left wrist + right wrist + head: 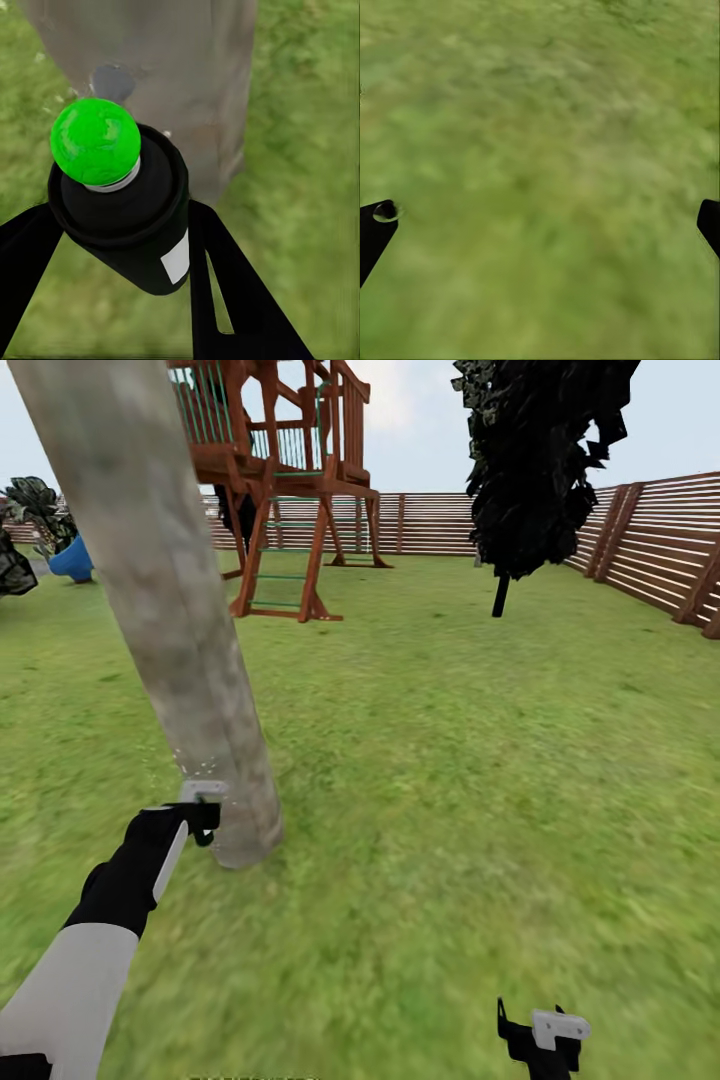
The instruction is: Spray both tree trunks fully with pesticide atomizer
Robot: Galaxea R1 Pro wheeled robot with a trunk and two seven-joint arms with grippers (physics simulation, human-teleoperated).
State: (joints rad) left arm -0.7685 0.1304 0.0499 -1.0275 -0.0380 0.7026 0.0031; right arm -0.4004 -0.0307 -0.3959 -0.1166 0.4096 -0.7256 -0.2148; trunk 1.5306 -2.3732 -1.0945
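Black cylindrical pesticide atomizer point(127, 217) in left gripper point(112, 247), mottled smooth tree trunk point(187, 75)

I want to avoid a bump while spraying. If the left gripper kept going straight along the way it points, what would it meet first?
Most likely the tree trunk. The left gripper holds the pesticide atomizer aimed at its base, and the trunk looks close ahead; the atomizer's green tip would probably touch before the fingers, though depth is unclear.

trunk point(170, 610) front left, playset point(285, 480) behind it, dark tree point(535, 460) right, fence point(650, 545) along the back and right
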